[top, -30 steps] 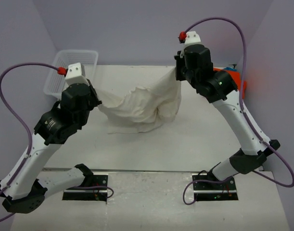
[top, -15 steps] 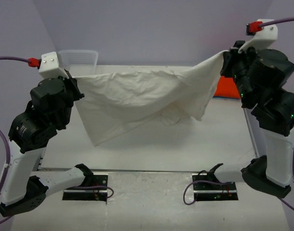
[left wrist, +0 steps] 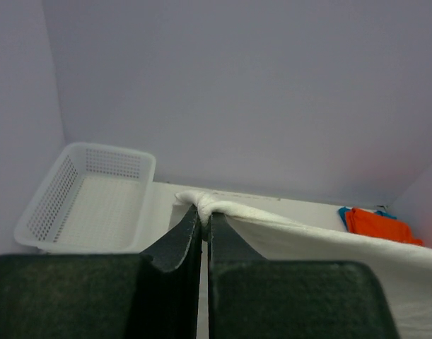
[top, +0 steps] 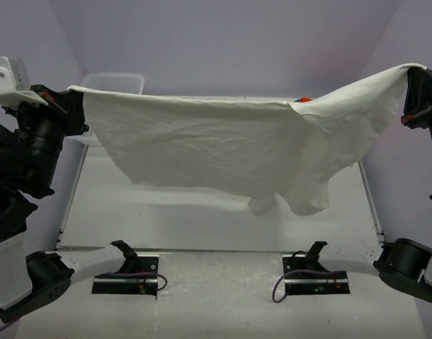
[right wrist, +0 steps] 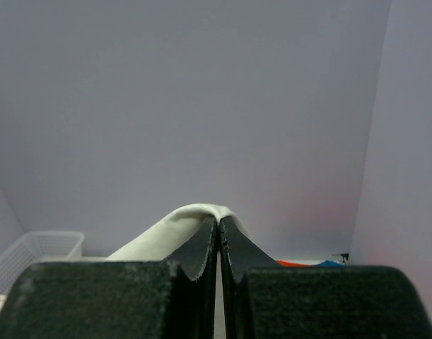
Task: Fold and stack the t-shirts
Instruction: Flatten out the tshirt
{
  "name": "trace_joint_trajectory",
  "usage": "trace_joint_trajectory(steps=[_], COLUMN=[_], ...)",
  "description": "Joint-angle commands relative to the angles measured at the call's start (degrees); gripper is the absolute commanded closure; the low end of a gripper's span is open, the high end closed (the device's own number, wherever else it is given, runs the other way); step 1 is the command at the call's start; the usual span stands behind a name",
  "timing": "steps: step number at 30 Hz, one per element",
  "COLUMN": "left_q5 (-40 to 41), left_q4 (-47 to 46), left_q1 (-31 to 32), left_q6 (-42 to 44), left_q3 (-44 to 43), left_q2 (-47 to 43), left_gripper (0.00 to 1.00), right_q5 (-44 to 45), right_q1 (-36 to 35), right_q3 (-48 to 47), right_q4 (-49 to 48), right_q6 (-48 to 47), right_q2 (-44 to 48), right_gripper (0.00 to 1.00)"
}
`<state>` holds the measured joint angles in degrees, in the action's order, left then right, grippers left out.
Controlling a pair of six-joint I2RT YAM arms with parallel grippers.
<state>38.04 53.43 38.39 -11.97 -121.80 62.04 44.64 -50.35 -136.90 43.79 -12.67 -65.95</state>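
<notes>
**Stretching the cream shirt wide above the table**

From the top camera, the cream shirt (top: pixel 223 152) is hanging in the air as a broad sheet over the table (top: pixel 201 219). Its upper edge is running from nine o'clock to two o'clock, and a loose flap is sagging toward five o'clock. The left gripper (top: pixel 73 102) is pinching the nine o'clock corner, and the right gripper (top: pixel 412 78) is pinching the far corner at two o'clock. A basket (top: pixel 117 81) is sitting behind at eleven o'clock.

From the left wrist, the fingers are pressing tight on a bunched bit of hem. The orange shirt (left wrist: pixel 378 224), with the blue shirt (left wrist: pixel 343 211) showing only as an edge beside it, is lying at four o'clock.

From the right wrist, the fingers are likewise clamping a fold of cream cloth, which is humping over their tips.

The step in hand looks like spreading the shirt flat for folding. Doing it well probably means:

- lowering both arms together, with the upper edge taut and level
- letting the hanging hem touch down first
- watching that the sagging flap is not tucking under
- gripping firmly until the cloth is resting on the table
</notes>
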Motion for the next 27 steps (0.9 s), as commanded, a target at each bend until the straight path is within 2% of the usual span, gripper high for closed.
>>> trace_joint_trajectory(steps=[1,5,10,12,16,19,20,21,22,23,24,27], left_q5=[-2.79,-2.97,-1.66,0.26,3.0,4.76,3.8,-1.77,-6.36,-13.54,-15.09,-19.75], left_q4=[-0.87,-1.05,-1.84,-2.8,-7.28,-11.15,-11.68,-13.33,-13.44,-14.83,-15.8,-17.4], left_q1=[-0.07,-0.07,-0.07,-0.07,-0.07,-0.42,-2.95,-5.76,-9.79,-17.14,-19.56,-26.86], left_q6=[3.97,4.32,5.72,6.69,7.83,7.75,7.31,5.48,3.9,2.66,1.87,0.81], left_q3=[-4.32,-4.68,-4.07,-2.75,5.15,12.88,14.21,15.35,16.58,17.9,19.22,21.69], left_q2=[1.15,0.89,1.59,1.94,2.56,5.0,5.63,6.24,7.73,8.35,8.79,12.04], left_gripper=[1.0,1.0,1.0,1.0,1.0,1.0,1.0,1.0,1.0,1.0,1.0,1.0], right_q5=[4.14,5.98,12.91,12.58,11.17,9.06,7.75,4.09,2.22,0.03,-4.78,-14.28], right_q1=[-2.82,-6.77,-14.24,-14.78,-14.34,-8.56,-6.19,-0.95,1.72,6.96,9.8,20.27], right_q3=[-1.26,-1.09,1.36,1.99,6.2,7.87,6.66,4.3,5.06,5.5,4.98,2.34], right_q4=[-6.87,-11.95,-23.64,-26.47,-28.06,-28.06,-23.1,-19.31,-17.18,-15.59,-13.23,-6.53], right_q6=[-8.33,-12.55,-26.34,-27.85,-26.98,-23.91,-21.46,-15.52,-13.55,-11.35,-6.28,1.03], right_q2=[-1.37,-1.9,-3.3,-3.65,-3.83,-6.2,-7.42,-9.96,-10.33,-10.68,-11.64,-16.57], right_gripper=[1.0,1.0,1.0,1.0,1.0,1.0,1.0,1.0,1.0,1.0,1.0,1.0])
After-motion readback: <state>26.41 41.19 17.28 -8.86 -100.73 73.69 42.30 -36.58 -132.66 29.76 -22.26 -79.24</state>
